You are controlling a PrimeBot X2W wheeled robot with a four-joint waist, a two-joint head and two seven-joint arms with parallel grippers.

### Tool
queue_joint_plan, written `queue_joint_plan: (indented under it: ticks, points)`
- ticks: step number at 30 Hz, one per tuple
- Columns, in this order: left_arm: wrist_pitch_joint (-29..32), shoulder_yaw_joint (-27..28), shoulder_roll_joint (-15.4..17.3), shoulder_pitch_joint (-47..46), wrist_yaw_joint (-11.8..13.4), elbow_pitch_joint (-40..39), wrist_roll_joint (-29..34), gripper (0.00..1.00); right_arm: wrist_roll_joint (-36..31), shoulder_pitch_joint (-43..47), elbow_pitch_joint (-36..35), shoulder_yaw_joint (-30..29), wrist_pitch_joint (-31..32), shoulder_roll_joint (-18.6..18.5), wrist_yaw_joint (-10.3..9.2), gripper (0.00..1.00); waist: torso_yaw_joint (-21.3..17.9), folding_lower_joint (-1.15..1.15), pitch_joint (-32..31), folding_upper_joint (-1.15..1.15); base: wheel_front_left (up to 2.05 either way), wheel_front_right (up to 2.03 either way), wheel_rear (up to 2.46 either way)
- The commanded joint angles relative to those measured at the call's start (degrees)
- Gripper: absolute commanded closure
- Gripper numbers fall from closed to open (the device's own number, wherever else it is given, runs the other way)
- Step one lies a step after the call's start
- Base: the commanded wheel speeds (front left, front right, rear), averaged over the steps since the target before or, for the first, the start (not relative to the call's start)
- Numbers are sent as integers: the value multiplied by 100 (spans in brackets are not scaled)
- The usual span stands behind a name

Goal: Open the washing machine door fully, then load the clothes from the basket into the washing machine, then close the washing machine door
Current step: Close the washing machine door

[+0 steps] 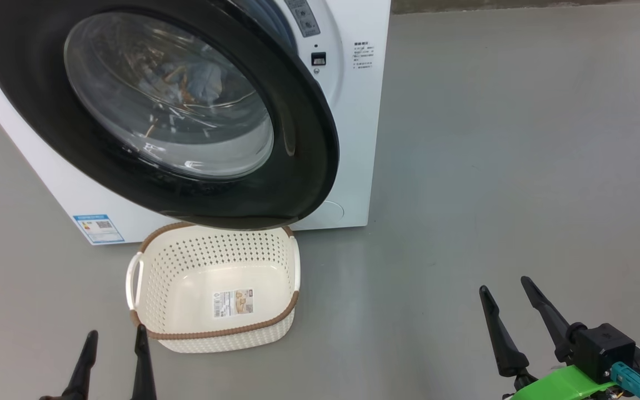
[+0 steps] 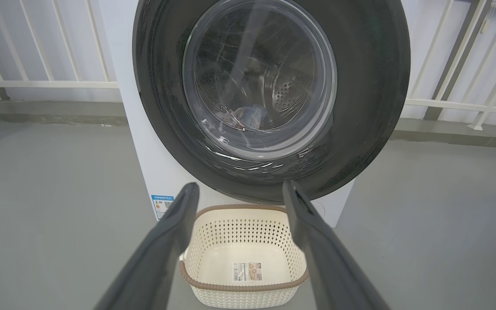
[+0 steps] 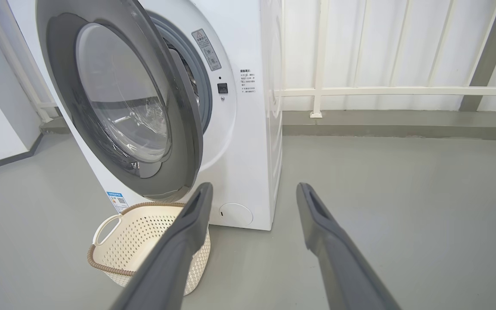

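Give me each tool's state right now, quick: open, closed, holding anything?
Left tool: open, holding nothing.
Right tool: open, holding nothing.

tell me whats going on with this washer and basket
A two-armed robot is doing laundry. The basket on the floor is empty. The door hangs partly open, and blue clothes show through its glass, inside the washer. The left fingers and right fingers are spread, holding and touching nothing.
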Motion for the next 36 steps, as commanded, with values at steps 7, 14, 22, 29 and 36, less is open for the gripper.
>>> queue_joint_plan:
  ticks: [7, 14, 22, 29, 36]
  points:
    - [-71, 153, 62, -184, 82, -128, -6, 0, 89, -102, -179, 100, 37, -17, 9, 100, 19, 0, 53, 0, 0, 0, 0]
    - [-99, 132, 70, -225, 98, -125, -11, 0, 83, -138, -198, 114, 46, -17, 9, 100, 41, 0, 120, 0, 0, 0, 0]
    - [-168, 102, 70, -315, 93, -113, -38, 0, 58, -327, -201, 139, 79, -17, 9, 100, 105, 0, 265, 0, 0, 0, 0]
    - [-248, 51, 49, -441, 74, -66, -64, 0, -6, -719, -110, 321, 118, -17, 9, 100, 217, 0, 446, 0, 0, 0, 0]
    - [-351, -36, -2, -676, 40, 20, -88, 0, -1, -1565, 254, 705, 171, -216, 9, 100, 422, 0, 761, 0, 0, 0, 0]
